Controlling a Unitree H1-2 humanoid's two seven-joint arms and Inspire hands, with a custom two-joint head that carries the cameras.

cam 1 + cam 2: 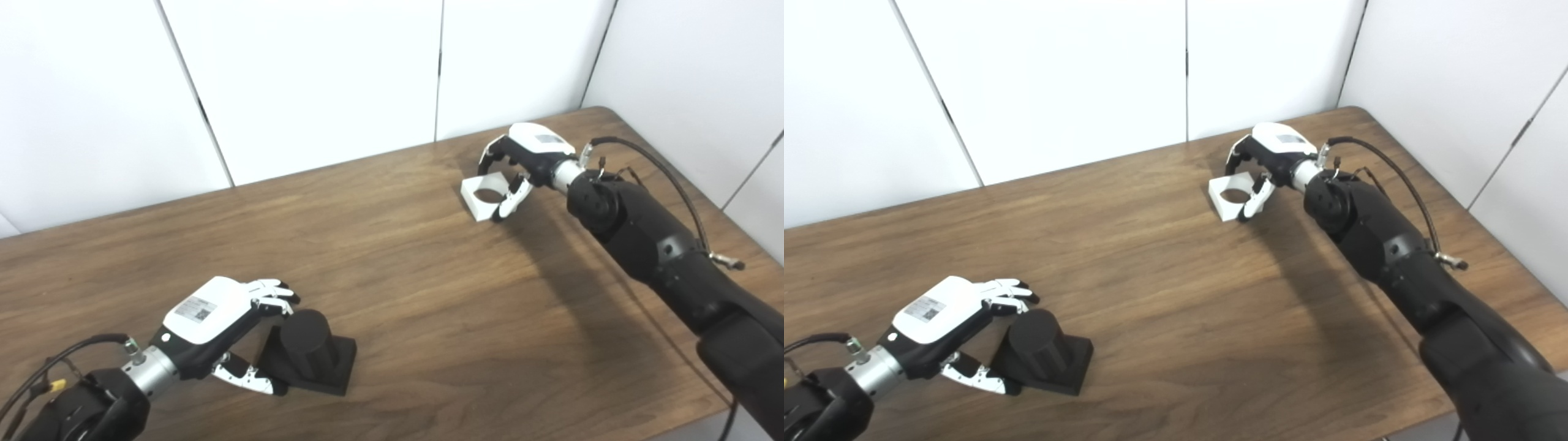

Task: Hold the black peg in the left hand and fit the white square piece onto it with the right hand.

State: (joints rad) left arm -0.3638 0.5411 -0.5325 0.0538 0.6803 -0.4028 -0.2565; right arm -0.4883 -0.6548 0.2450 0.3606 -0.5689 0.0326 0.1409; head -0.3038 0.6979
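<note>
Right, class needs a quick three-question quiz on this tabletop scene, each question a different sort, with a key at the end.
1. True or false: the white square piece is already seated on the black peg.
2. Which hand is at the white square piece? A) left hand B) right hand
3. Fill in: the black peg stands on the wooden ____, near its front left.

Key
1. False: the two lie far apart, the peg front left, the piece back right.
2. B: its fingers curl around the piece, which is held up off the table.
3. table
</note>
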